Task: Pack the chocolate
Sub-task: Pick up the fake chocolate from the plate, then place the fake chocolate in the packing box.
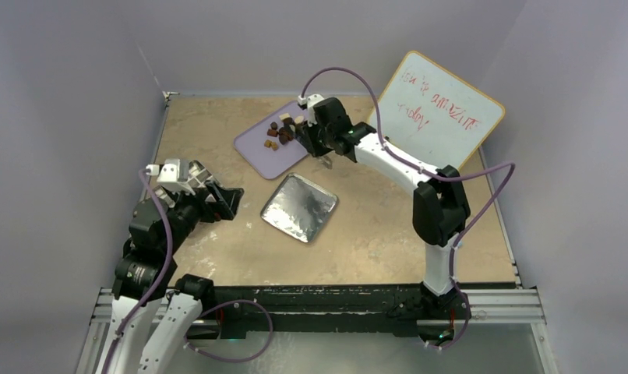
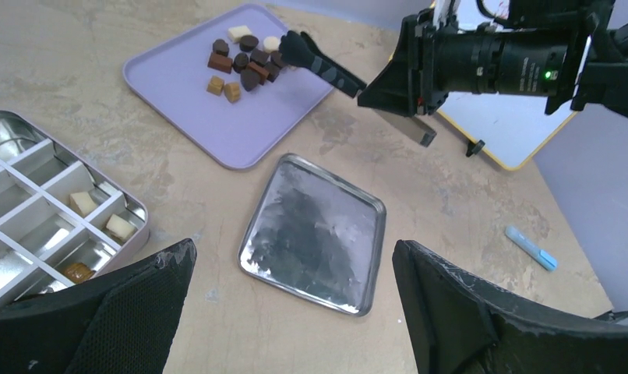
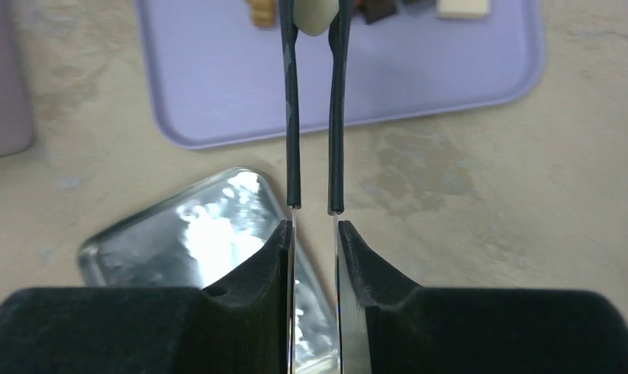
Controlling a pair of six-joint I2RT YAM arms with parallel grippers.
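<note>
Closest thing in the left wrist view is the left gripper point(image 2: 292, 248) itself: both black padded fingers sit way apart at the bottom of the shot, wide open, holding nothing, over the tan table point(image 1: 373, 234). Off to its left there's a silver tin point(image 2: 7, 118) with white dividers, and a few compartments on its near right side are already filled: two cream pieces point(image 2: 82, 203) and one caramel piece point(image 2: 78, 272). Moving right, the lilac tray point(image 2: 217, 117) lies flat with the rest of the chocolate point(image 2: 245, 64) bunched up at its far end, dark, caramel and cream lumps packed close together. Nearer the arms than the tray is the square silver lid point(image 2: 315, 234), shiny side up and near the tray. Then the right gripper point(image 2: 294, 48): its long thin tong tips are squeezed nearly together at the edge of the pile, pinching a cream-white piece point(image 3: 314, 15) between them. Can't tell if that piece is off the tray yet. Far right, a whiteboard point(image 1: 439, 109) with red scribbles leans on the wall, and a blue marker point(image 2: 531, 248) lies on the table.
</note>
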